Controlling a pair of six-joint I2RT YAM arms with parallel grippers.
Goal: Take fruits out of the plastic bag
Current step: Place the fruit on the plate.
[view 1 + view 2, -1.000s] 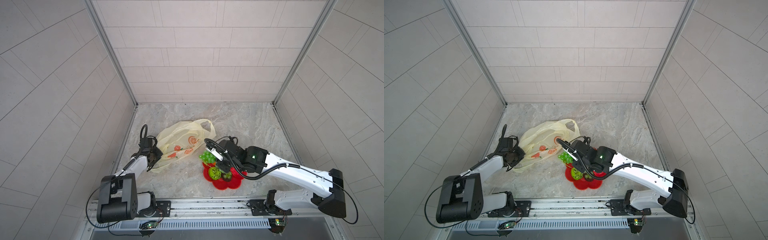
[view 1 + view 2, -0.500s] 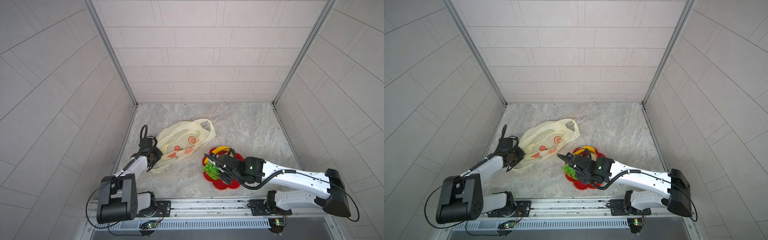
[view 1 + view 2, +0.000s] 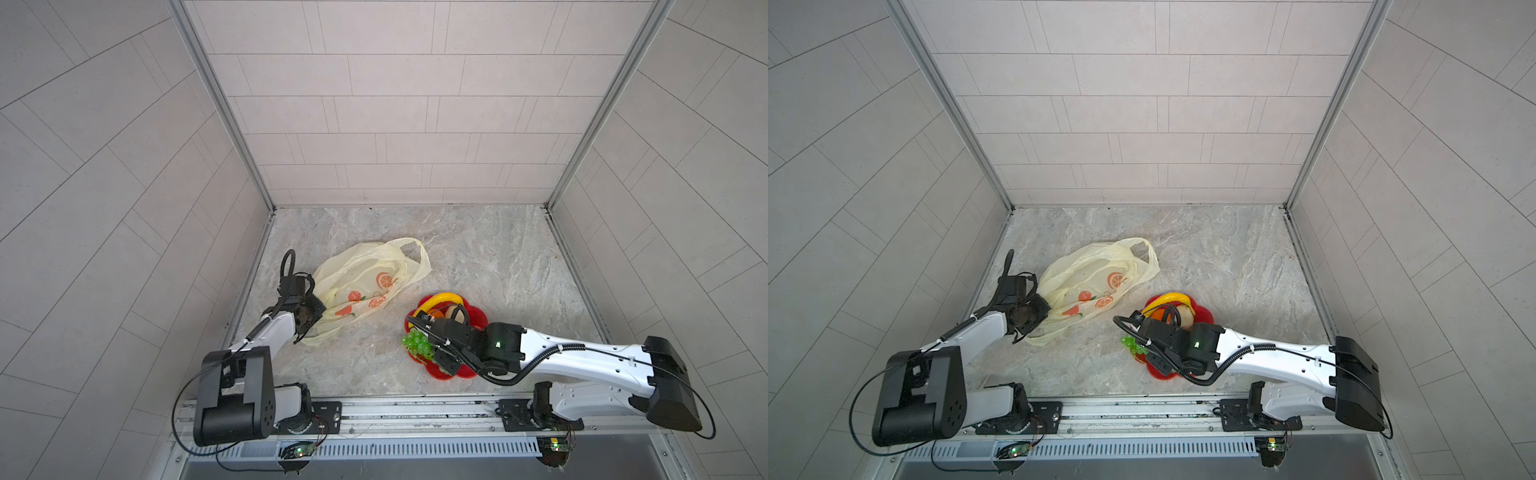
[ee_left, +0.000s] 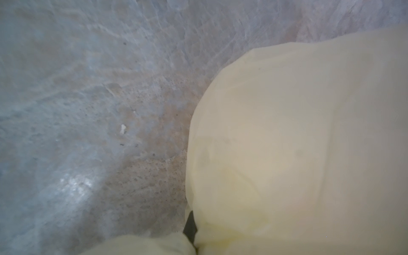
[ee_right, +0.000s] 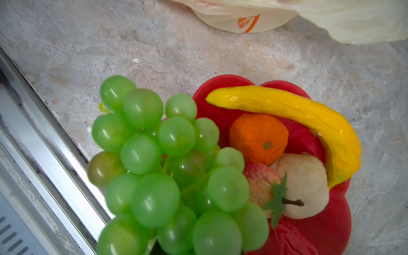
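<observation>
One thin, crinkled, pale-yellow plastic bag (image 3: 365, 270) lay slumped on the mottled stone table (image 3: 478, 257), with one loop handle (image 3: 409, 249) at its far end and a few flat orange prints (image 3: 384, 280) on its side. The left gripper (image 3: 308, 319) was clamped on the bag's near corner. One red flower-shaped plate (image 3: 457, 374) sat near the bag, apart from it. It carried one curved glossy banana (image 5: 298, 114), one dimpled round orange (image 5: 258, 136), one smooth cream fruit (image 5: 306, 183) with stem and leaf, and one wrinkled red piece (image 5: 284, 240). The right gripper (image 3: 431, 345) gripped one bunch of translucent green grapes (image 5: 154, 167) over the plate's rim.
</observation>
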